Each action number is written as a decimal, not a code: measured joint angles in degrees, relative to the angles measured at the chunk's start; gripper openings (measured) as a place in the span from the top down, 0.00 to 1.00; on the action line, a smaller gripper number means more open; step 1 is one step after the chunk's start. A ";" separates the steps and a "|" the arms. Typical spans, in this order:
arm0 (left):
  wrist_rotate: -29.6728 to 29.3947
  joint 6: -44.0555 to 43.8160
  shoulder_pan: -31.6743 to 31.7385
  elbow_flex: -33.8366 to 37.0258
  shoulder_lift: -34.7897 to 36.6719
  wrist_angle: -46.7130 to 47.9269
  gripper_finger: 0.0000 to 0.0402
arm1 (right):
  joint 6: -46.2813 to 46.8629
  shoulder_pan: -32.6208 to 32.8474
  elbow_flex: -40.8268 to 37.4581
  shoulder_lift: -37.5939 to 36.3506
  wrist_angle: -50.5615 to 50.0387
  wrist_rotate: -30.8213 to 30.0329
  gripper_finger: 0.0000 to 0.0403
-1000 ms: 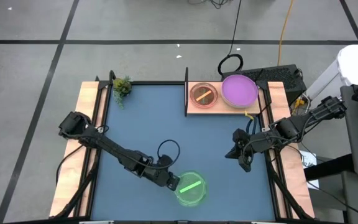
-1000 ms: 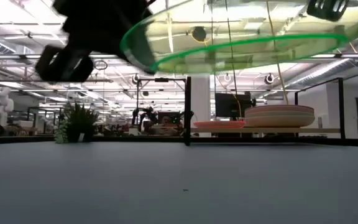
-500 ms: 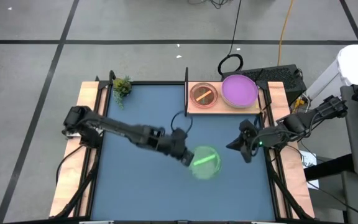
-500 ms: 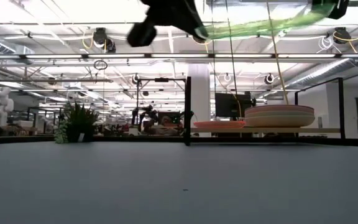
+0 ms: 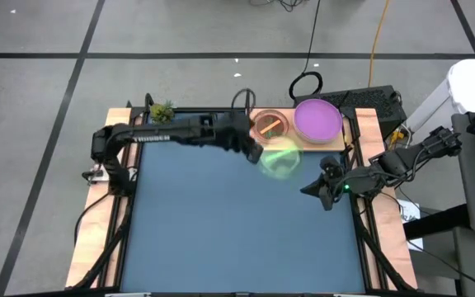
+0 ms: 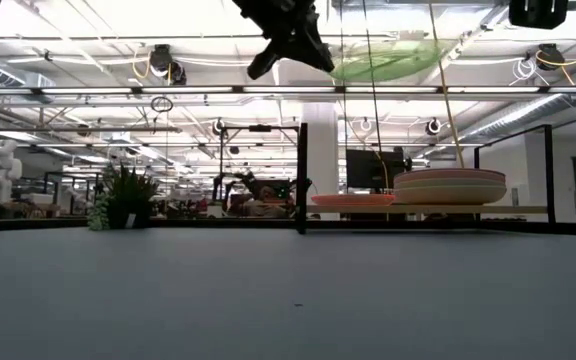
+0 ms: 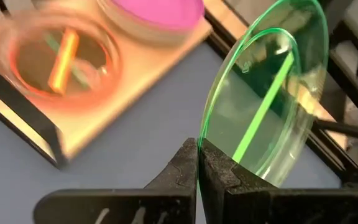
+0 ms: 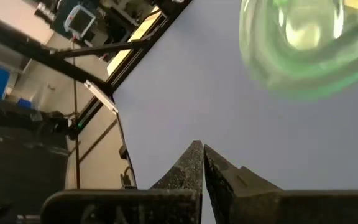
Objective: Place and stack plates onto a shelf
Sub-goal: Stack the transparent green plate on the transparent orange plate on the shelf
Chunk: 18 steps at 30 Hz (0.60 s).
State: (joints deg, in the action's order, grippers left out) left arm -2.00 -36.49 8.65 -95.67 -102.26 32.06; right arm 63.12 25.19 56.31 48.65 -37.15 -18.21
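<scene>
Carrying stage, late in the task. Left gripper (image 5: 254, 153) raised above the blue table (image 5: 221, 231) near its far edge, fingers pinched on the rim of the green plate (image 5: 280, 159), a translucent dish with a green stick piece inside. In the left wrist view, same plate (image 7: 266, 106) seen held edge-on, tilted rather than level, rim caught between the two dark fingertips (image 7: 188, 163). Plate airborne, just short of the shelf (image 5: 258, 143), touching nothing but the fingers.

Shelf: light-wood board at the table's far right corner, thin black upright (image 5: 246, 120) at its inner end. Already loaded: orange-brown plate (image 5: 270, 125) next to the upright, topmost of a low stack of translucent dishes as far as the low view suggests; purple plate (image 5: 317, 120) toward the outer end, topping a taller stack (image 6: 450, 186) of opaque plates. Exact count in each stack not readable.

Right gripper (image 5: 326, 198) idle above the table's right edge, fingers pressed together on nothing.

Small potted plant (image 5: 162, 113) at the far left corner, not involved.

Judged progress: no plates left on the table top, green plate apparently the last. Remaining: levelling it, setting it on the orange-brown stack, releasing.
</scene>
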 joint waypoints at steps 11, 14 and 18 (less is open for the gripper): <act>0.97 12.27 9.40 -6.57 0.00 -0.29 0.99 | 5.24 0.02 0.00 1.32 0.06 -5.98 1.00; 0.85 14.72 11.05 -8.99 -0.04 0.03 0.99 | 5.25 0.02 0.00 2.20 0.27 -7.48 1.00; -1.28 17.04 12.73 -11.39 0.07 -0.77 0.99 | 5.26 0.02 0.00 3.38 0.44 -7.59 1.00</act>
State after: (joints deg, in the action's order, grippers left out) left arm -3.28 -19.45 21.39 -107.06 -102.19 31.28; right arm 68.38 25.21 56.31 52.03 -36.71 -25.80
